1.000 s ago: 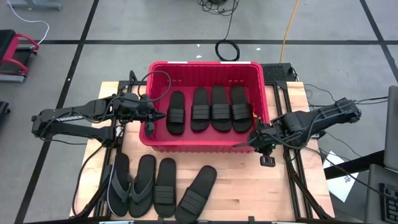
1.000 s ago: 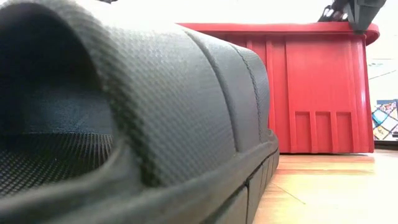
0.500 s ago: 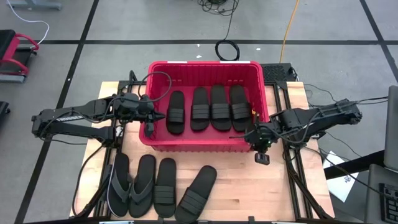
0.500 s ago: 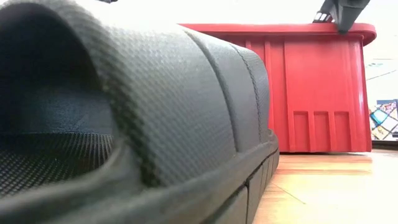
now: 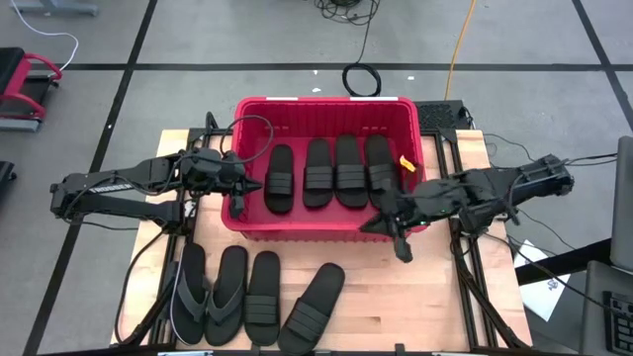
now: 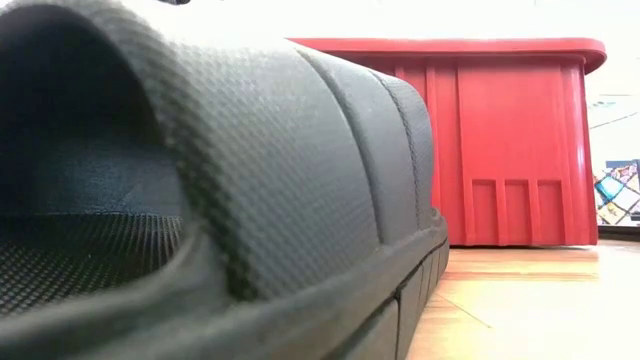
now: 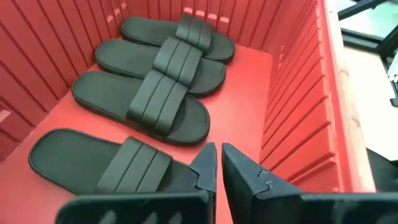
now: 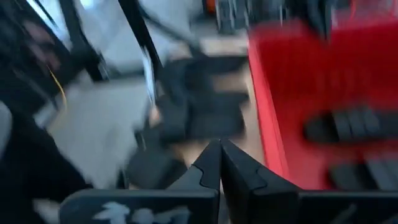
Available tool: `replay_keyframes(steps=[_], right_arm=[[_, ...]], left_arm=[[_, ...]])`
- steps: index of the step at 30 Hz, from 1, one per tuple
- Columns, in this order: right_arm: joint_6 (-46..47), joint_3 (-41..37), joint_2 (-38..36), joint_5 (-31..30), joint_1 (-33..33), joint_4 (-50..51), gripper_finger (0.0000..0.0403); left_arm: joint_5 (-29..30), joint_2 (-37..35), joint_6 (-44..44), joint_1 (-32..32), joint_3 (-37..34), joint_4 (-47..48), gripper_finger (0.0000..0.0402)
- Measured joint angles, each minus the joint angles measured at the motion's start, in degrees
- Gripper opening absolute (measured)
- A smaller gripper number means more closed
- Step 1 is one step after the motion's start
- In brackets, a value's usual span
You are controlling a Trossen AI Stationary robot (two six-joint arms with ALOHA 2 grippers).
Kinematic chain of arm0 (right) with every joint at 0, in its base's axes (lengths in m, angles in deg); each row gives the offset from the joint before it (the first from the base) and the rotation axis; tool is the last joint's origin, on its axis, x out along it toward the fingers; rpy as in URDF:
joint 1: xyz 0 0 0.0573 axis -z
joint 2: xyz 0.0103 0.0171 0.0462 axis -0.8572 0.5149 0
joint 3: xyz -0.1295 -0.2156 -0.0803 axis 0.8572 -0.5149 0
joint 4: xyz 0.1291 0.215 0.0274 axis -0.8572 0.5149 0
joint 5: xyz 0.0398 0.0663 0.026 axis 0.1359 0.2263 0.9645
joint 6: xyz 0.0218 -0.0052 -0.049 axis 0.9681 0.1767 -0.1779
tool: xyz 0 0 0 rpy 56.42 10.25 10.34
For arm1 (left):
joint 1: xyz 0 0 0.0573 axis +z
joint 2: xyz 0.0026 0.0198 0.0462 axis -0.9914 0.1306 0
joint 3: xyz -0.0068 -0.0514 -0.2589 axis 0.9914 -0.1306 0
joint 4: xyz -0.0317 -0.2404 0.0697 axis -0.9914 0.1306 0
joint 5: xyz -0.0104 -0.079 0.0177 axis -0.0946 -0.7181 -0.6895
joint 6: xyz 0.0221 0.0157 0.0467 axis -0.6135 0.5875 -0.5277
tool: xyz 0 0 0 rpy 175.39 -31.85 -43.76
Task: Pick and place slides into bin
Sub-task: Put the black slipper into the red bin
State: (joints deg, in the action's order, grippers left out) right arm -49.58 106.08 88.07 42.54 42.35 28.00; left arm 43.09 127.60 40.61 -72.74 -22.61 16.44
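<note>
The red bin [image 5: 326,102] stands at the table's far middle with several black banded slides [image 5: 321,173] lying flat in a row on its floor; they also show in the left wrist view [image 7: 155,99]. Two flip-flops [image 5: 208,294] and two banded slides [image 5: 287,302] lie flat on the table near its front left. My left gripper [image 5: 255,185] is shut and empty just inside the bin's left wall [image 7: 298,93]. My right gripper [image 5: 371,223] is shut and empty over the bin's near wall, right of the middle.
In the low view one banded slide [image 6: 200,190] lies right before the camera and hides most of the table; the bin's near wall [image 6: 520,150] stands behind it. Bare wood lies at the table's front right [image 5: 425,307]. Cables and a dark coil [image 5: 361,79] lie on the floor beyond.
My right gripper has gone toward the table's left edge along the bin's near wall, still shut, and has left the low view. The slides and the bin have not moved.
</note>
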Motion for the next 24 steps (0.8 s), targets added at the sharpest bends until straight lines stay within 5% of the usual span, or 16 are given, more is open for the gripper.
replay_keyframes(steps=[6, 24], right_arm=[[-2.81, 5.31, 8.24, -0.96, -0.23, -5.35, 0.0], [-8.51, 7.27, 28.61, 20.81, -4.6, -3.81, 0.0]], left_arm=[[0.0, 0.02, -0.61, 0.01, 0.0, 1.1, 0.0025], [-0.35, -4.02, -6.94, 0.02, 0.0, 2.12, 0.0026]])
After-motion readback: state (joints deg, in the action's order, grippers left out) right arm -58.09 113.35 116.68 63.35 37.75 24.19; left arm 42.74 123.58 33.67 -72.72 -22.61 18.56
